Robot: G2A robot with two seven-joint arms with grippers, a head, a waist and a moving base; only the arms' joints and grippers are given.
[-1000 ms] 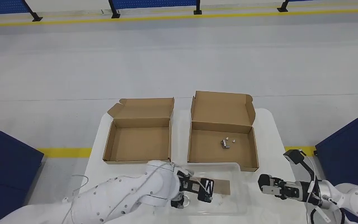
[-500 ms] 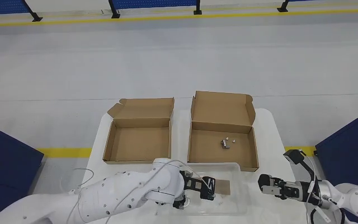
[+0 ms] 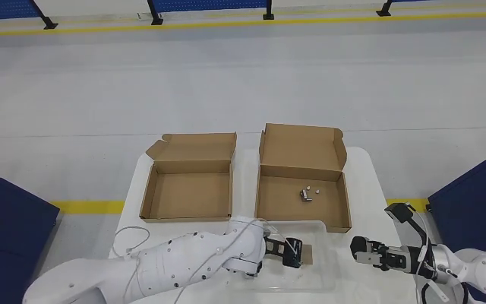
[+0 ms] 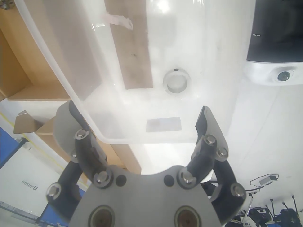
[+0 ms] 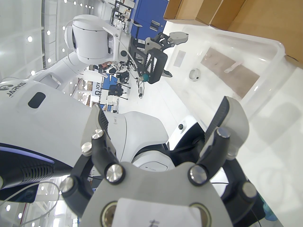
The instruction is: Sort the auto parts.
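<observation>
A small silver ring (image 4: 176,81) lies on the floor of a clear plastic tray (image 3: 304,222) at the table's front, beside a brown cardboard strip (image 4: 132,48). My left gripper (image 4: 138,114) hangs open over the tray's end, one finger outside the rim and the ring a little ahead of its tips. In the top view the left gripper (image 3: 295,251) sits above the strip. Off the tray's right side, my right gripper (image 3: 357,251) is open and holds nothing. The right wrist view shows the ring (image 5: 194,74) and the left gripper (image 5: 174,54) farther off.
Two open cardboard boxes stand behind the tray. The left box (image 3: 186,194) has nothing in it. Small metal parts (image 3: 306,194) lie in the right box (image 3: 288,205). Bare white table shows to the right of the tray.
My left gripper has moved to the right along the tray, towards its right end. The right arm has kept still.
</observation>
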